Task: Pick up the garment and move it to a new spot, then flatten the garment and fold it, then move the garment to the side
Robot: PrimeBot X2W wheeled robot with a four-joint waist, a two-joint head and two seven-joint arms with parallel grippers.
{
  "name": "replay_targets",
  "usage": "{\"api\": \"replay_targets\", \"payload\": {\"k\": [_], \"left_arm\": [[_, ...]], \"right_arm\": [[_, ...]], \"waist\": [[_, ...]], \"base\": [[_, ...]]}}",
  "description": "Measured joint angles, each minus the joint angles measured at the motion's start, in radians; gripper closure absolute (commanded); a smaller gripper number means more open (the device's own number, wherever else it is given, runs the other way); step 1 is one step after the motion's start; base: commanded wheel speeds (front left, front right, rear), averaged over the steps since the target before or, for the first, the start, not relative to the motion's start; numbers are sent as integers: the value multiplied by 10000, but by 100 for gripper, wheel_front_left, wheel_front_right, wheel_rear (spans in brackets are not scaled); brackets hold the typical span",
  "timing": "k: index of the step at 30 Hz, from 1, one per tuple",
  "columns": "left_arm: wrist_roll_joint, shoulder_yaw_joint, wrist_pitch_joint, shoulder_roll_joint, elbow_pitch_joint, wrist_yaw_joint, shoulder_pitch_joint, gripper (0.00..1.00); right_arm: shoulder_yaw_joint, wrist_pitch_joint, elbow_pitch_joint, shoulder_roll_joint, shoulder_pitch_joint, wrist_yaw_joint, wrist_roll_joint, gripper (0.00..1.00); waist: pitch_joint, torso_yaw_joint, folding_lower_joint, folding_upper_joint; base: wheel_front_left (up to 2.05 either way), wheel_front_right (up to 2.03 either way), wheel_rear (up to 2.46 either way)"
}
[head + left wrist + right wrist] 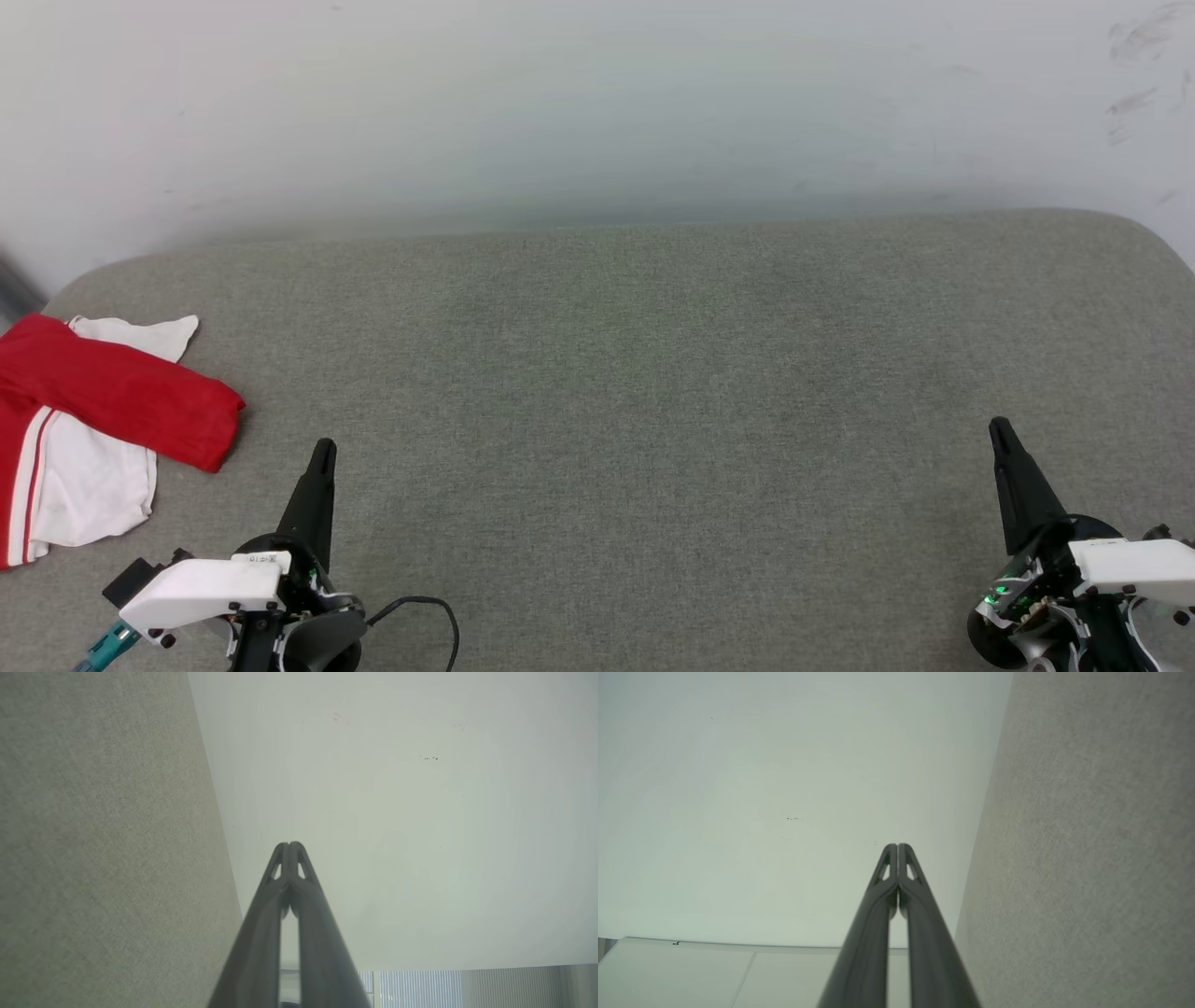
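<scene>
2 grippers sit in the head view, neither carrying anything. Left gripper [324, 448]: fingers pressed together to a point, low left, over the grey upholstered surface [653, 373]. Right gripper [999, 429]: same, low right, well apart from the left. Each wrist view agrees: the fingertips meet with no gap and nothing between them, and the pale wall [597, 93] is ahead.

Garment [112, 401]: at the far left of the surface, near its back corner, partly cut off by the frame edge. It lies bunched, a red fold draped across white cloth, with striped trim showing at the left. Its nearest red corner is near the left gripper's tip but apart from it. The right gripper is well apart from it.

Handling, my estimate: light, limp, no stiffness. It will sag and trail from any hold and drag on the textured upholstery, and its layers may slide over each other. It is not fragile, so a firm pinch does no harm.

Where you take hold: open the left fingers, then pinch the raised red fold at its rounded near end, where the cloth stands proud of the surface. Avoid the flat white part, where the fingertips could skid or catch only 1 layer. For flattening you will want 2 holds, so bring the right arm across.

Risk: pinching upholstery along with the cloth.
</scene>
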Motion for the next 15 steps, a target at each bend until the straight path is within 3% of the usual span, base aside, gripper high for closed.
{"api": "replay_targets", "payload": {"k": [15], "left_arm": [[0,-4,0,0,0,0,0,100]], "right_arm": [[0,0,0,0,0,0,0,100]], "waist": [[0,0,0,0]], "base": [[0,0,0]]}}
